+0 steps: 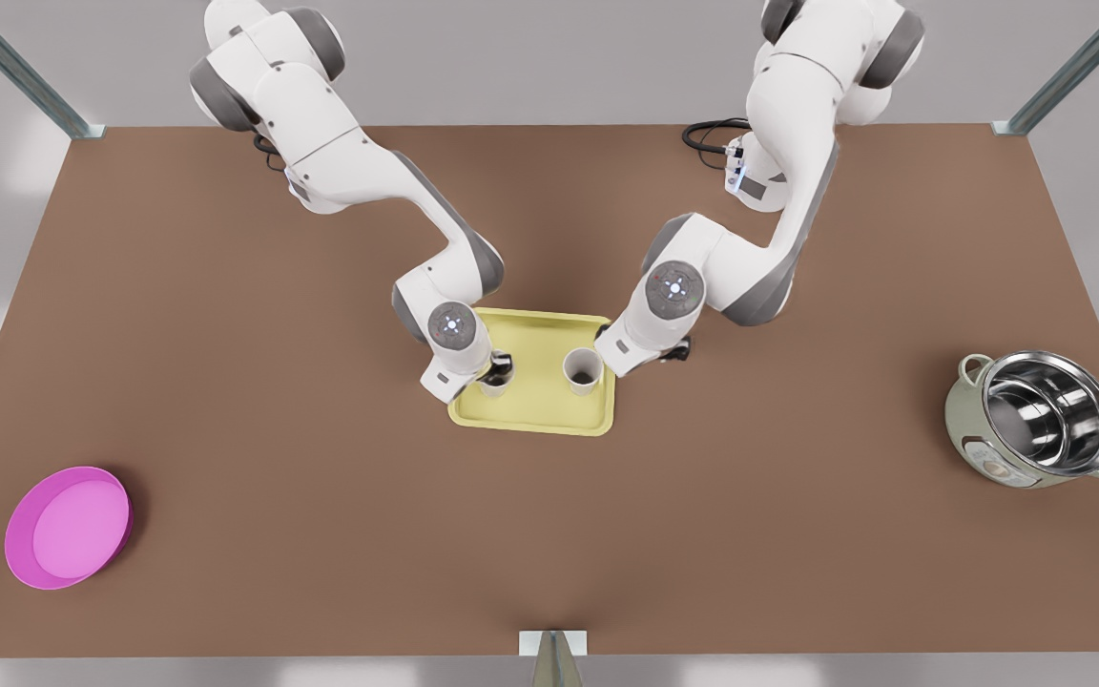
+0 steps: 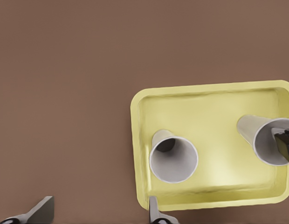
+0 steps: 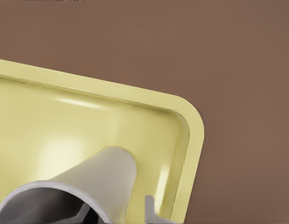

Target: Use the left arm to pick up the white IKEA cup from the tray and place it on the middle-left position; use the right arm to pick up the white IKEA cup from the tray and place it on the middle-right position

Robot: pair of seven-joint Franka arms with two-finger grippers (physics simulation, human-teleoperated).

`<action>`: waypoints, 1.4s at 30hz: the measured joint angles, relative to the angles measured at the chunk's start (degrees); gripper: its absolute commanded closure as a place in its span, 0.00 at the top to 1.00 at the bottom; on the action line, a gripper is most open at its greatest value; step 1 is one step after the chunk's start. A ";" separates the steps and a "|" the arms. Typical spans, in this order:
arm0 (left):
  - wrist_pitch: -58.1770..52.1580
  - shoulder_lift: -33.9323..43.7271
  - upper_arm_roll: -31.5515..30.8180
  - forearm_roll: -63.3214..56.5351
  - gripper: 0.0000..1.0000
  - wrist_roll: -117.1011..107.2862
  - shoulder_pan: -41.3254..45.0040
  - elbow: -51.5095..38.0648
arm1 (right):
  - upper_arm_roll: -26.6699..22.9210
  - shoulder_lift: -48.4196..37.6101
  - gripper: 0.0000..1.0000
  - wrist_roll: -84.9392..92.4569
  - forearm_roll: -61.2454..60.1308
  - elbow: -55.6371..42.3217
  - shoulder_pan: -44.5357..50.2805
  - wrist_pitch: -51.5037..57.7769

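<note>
Because both cups stand upright on the tray (image 1: 532,421), each grasp turns on how the fingers line up with a rim from above.

The left gripper (image 2: 100,200) is at the tray's edge on the front view's left. It is spread wide and holds nothing. In the left wrist view one finger (image 2: 153,211) sits over the tray rim and the other is out over bare table (image 2: 65,93). The left cup (image 2: 173,159) lies beyond that rim-side finger and towards the tray's middle, not in the gap. I judge you must shift the gripper towards the tray's middle before closing.

The right gripper (image 1: 603,363) is at the right cup (image 3: 98,179), by the tray's other short edge, and is much closer in. One finger (image 3: 151,208) stands just outside the cup wall, between the cup and the tray rim, with a sliver of gap showing. A grey shape inside the mouth is probably its partner. So it looks parted astride the wall and not yet pinching. The right arm is the nearer to a grip.

In the front view both wrists cover their fingertips, and the right wrist view cuts off the cup's mouth. You cannot confirm how deep the fingers sit.
</note>
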State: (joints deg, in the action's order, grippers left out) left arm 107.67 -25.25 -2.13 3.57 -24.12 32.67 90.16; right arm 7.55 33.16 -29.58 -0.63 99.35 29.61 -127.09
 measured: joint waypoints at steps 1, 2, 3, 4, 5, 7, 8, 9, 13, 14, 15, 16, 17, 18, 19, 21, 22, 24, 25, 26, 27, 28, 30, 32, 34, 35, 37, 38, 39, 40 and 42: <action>0.71 -0.99 0.01 -0.12 1.00 -0.20 0.61 0.02 | 0.00 -0.05 0.14 -0.07 -0.35 0.00 -0.03 -0.17; 1.46 -2.05 0.02 -0.22 1.00 -0.41 0.93 0.03 | -0.04 -0.20 0.14 -0.20 -0.52 0.00 -0.09 -0.28; 2.23 -2.89 0.02 -0.27 1.00 -0.61 1.10 -0.04 | -0.06 -0.57 0.06 -0.40 -0.53 0.00 -0.27 -0.32; 3.17 -3.69 0.04 -0.34 1.00 -0.86 1.36 -0.04 | -0.09 -1.09 0.00 -0.53 -0.65 0.00 -0.48 -0.28; 4.08 -4.45 0.07 -0.40 1.00 -1.14 1.70 0.08 | -0.13 -1.76 0.00 -0.61 -0.77 -0.01 -1.03 -0.12; 5.65 -5.06 0.10 -0.48 1.00 -1.77 2.65 0.77 | -0.21 -2.89 0.00 -0.76 -0.94 -0.06 -2.01 0.42; 6.61 -5.20 0.10 -0.51 1.00 -2.07 2.95 1.62 | -0.22 -4.02 0.00 -0.75 -0.99 -0.07 -3.11 0.87; 7.53 -5.43 0.10 -0.51 1.00 -2.36 3.05 2.13 | -0.23 -5.52 0.00 -0.50 -1.03 -0.08 -4.86 1.55; 11.26 -8.34 0.28 -0.52 1.00 -3.45 2.98 2.35 | -0.49 -8.51 0.00 5.25 -0.73 -0.27 -17.67 4.69; 12.11 -8.79 0.33 -0.52 1.00 -3.70 2.90 2.34 | -0.59 -8.61 0.00 7.56 0.07 -0.47 -20.90 5.39; 12.92 -9.24 0.35 -0.51 1.00 -3.93 2.90 2.33 | -0.63 -8.51 0.00 10.00 0.86 -0.86 -23.67 5.97; 13.62 -9.56 0.36 -0.51 1.00 -4.15 2.93 2.29 | -0.66 -8.21 0.00 12.53 1.60 -1.40 -25.95 6.39; 14.21 -9.97 0.37 -0.51 1.00 -4.36 2.97 2.23 | -0.69 -7.29 0.00 14.99 2.76 -2.39 -27.74 6.73; 14.71 -10.24 0.37 -0.51 1.00 -4.55 2.99 2.21 | -0.71 -6.26 0.00 17.35 3.88 -2.99 -28.76 7.01; 15.14 -10.56 0.37 -0.52 1.00 -4.74 3.04 2.18 | -0.71 -5.24 0.00 19.60 5.10 -3.39 -29.67 7.09; 16.19 -11.65 0.37 -0.55 1.00 -5.10 3.15 2.16 | -0.69 -3.49 0.00 23.84 6.84 -3.67 -31.12 6.59; 16.76 -12.27 0.38 -0.56 1.00 -5.27 3.32 2.12 | -0.68 -2.09 0.00 25.82 7.41 -3.69 -32.04 6.15; 17.76 -13.03 0.40 -0.58 0.93 -5.64 3.67 2.01 | -0.60 -0.29 0.00 29.44 8.20 -3.66 -32.55 5.41; 18.23 -13.19 0.38 -0.60 0.74 -5.87 3.83 1.91 | -0.59 0.39 0.00 31.10 8.49 -3.65 -32.63 5.14; 18.63 -13.29 0.38 -0.63 0.57 -6.13 3.91 1.68 | -0.60 1.14 0.00 32.67 8.64 -3.67 -32.75 4.91; 18.96 -13.35 0.37 -0.65 0.45 -6.40 3.95 1.37 | -0.61 1.63 0.02 34.16 8.72 -3.68 -32.81 4.73; 19.24 -13.37 0.37 -0.66 0.31 -6.68 3.96 1.04 | -0.61 1.88 0.59 35.42 9.03 -3.67 -32.87 4.61; 19.64 -13.39 0.37 -0.68 0.23 -7.26 3.96 0.66 | -0.60 2.08 1.00 36.82 10.66 -3.68 -33.04 4.40; 19.89 -13.34 0.38 -0.67 0.20 -7.81 3.91 0.40 | -0.58 2.07 1.00 37.16 12.04 -3.68 -33.45 4.26; 19.96 -13.30 0.41 -0.80 0.19 -8.50 3.90 0.31 | -0.54 1.99 1.00 38.01 11.98 -3.69 -33.55 4.24; 19.96 -13.22 0.44 -0.85 0.19 -8.83 3.89 0.29 | -0.52 1.93 1.00 38.58 11.68 -3.70 -33.56 4.25; 19.54 -12.72 0.76 -0.96 0.19 -9.42 3.82 -0.34 | -0.51 1.89 1.00 39.92 10.85 -3.75 -33.57 4.29; 18.36 -12.54 1.25 -1.03 0.19 -9.66 3.70 -2.38 | -0.51 1.85 1.00 40.66 10.39 -3.75 -33.61 4.33; 17.02 -12.27 2.30 -1.09 0.19 -9.75 3.60 -3.93 | -0.51 1.82 1.00 41.42 9.91 -3.77 -33.63 4.39; 15.51 -11.73 3.99 -1.11 0.19 -9.64 3.53 -4.78 | -0.52 1.81 1.00 42.18 9.31 -3.78 -33.66 4.45; 12.91 -10.81 9.02 -1.08 0.19 -8.68 3.31 -5.46 | -0.61 1.27 1.00 43.60 8.44 -3.89 -33.69 4.93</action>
State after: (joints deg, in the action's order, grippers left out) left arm 120.58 -36.06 6.89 2.48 -32.80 35.98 84.70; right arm 6.94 34.43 14.02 7.81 95.46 -4.08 -122.16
